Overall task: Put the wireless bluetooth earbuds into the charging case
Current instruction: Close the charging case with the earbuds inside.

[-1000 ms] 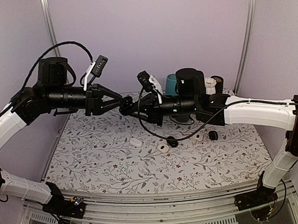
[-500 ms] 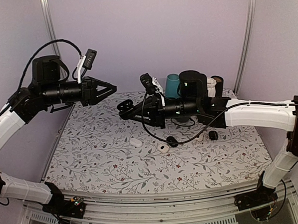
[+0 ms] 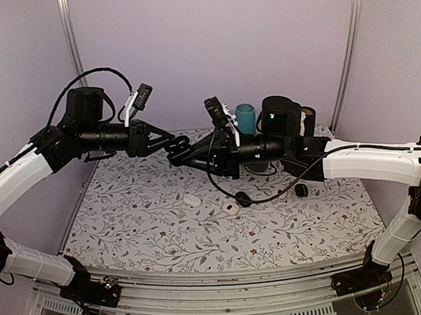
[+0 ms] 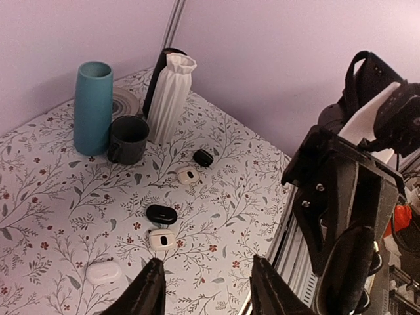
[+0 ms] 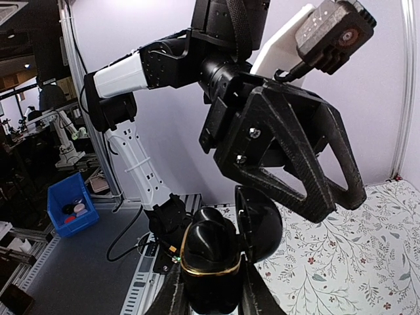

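**Top external view.** My left gripper (image 3: 170,140) hangs over the back of the table (image 3: 129,225). Its tips are just beside my right gripper (image 3: 181,156), which reaches in from the right. My right gripper carries the black charging case (image 3: 174,159) in the air, clear of the table. On the patterned cloth below lie a closed white case (image 3: 192,199), a small white piece (image 3: 231,208) and a black oval case (image 3: 243,199). A teal vase (image 3: 245,117) stands at the back.

**Left wrist view.** My left fingers (image 4: 152,296) stand spread, with nothing between them. A dark mug (image 4: 127,139) sits between the teal vase and a white ribbed vase (image 4: 170,97). A further small black piece (image 4: 203,157) lies nearer.

**Right wrist view.** My right fingers (image 5: 172,294) pinch the lower body of the charging case, below its gold rim. The lid (image 5: 259,226) is hinged open to the right. My left gripper sits just above the case, jaws apart. I cannot tell whether the earbuds are seated in the case.
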{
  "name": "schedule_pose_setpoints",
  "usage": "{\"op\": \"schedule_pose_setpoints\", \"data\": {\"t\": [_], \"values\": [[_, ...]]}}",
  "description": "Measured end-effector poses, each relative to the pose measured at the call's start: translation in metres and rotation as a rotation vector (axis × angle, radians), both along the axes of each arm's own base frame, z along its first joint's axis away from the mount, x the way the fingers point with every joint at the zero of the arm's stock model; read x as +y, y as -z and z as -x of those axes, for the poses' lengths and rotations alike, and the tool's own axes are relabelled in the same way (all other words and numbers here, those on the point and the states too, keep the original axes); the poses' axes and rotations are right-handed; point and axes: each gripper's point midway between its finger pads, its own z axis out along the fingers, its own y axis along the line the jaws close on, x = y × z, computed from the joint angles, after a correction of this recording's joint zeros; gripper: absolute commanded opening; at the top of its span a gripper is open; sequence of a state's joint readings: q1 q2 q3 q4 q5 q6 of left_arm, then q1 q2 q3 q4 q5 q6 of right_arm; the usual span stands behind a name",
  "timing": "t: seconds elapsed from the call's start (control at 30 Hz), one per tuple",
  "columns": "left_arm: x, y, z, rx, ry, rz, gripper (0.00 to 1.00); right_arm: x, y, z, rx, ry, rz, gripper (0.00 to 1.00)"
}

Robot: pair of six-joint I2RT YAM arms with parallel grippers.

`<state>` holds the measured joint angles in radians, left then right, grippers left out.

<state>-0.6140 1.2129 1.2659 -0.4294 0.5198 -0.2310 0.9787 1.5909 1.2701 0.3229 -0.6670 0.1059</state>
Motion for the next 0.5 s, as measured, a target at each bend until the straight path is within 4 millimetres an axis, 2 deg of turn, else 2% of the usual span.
{"op": "schedule_pose_setpoints", "data": {"t": [0.23, 0.5], "values": [[-0.016, -0.003, 0.02, -0.029, 0.089, 0.004, 0.46, 0.0, 0.0, 0.0, 0.019, -0.001, 0.001, 0.04], [-0.021, -0.006, 0.028, -0.052, 0.118, 0.003, 0.46, 0.0, 0.001, -0.001, 0.038, 0.006, 0.004, 0.04]]}}
